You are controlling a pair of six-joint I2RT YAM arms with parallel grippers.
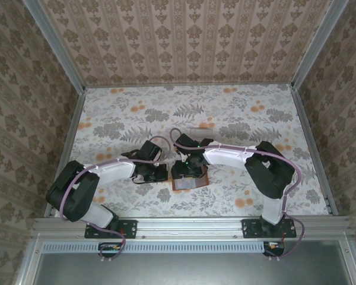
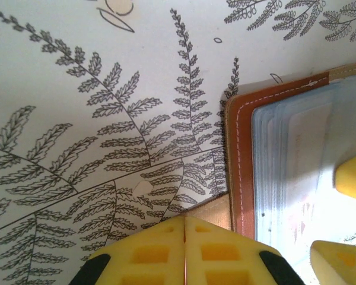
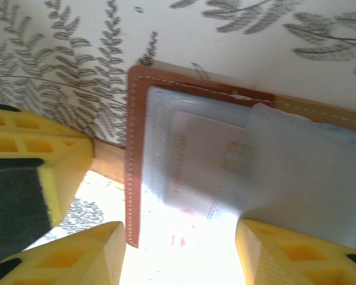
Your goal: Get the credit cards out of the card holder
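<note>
I see the card holder [image 1: 191,183] lying open on the worktop [image 1: 255,119], a pale card [image 3: 196,160] in its slot, my left end effector [image 2: 185,249] pinched together beside its left edge, my right end effector [image 3: 181,255] spread apart above it.

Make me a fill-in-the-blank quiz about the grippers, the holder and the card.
1. The left gripper is ___.
2. The right gripper, over the holder, is ___.
3. The pale card sits ___ the holder.
4. The holder lies on the ___.
Missing words: shut; open; inside; table.
</note>
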